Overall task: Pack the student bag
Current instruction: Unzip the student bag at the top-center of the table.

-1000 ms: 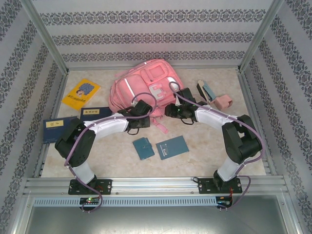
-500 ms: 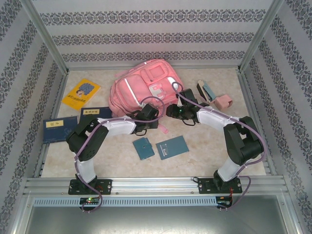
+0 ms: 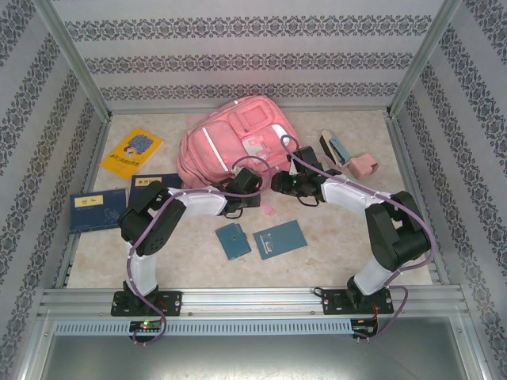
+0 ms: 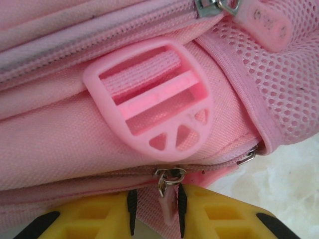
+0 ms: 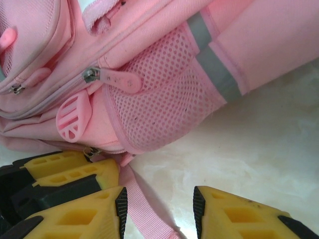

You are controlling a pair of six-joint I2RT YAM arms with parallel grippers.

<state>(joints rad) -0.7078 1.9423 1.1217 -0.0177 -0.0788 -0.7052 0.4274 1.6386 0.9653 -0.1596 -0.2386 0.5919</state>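
Closing: left hand is narrowing around the zip pull, not clamping yet.
Right hand: waiting, fingers apart.
Bag: lying at 12 o'clock on desk.
Meaning: unzipping is probably beginning.

On my table, the large pink fabric backpack lies rear-centre, a flat teal paper booklet before it, a yellow paperback book to its left.

the left arm and the right arm are built alike: bulky black joint housings linked by smooth white shells, each standing on a black base plate with a loose purple cable looping along it. the jaws are yellow moulded plastic with open ribbed pockets, their inner faces lined with thin black pads.
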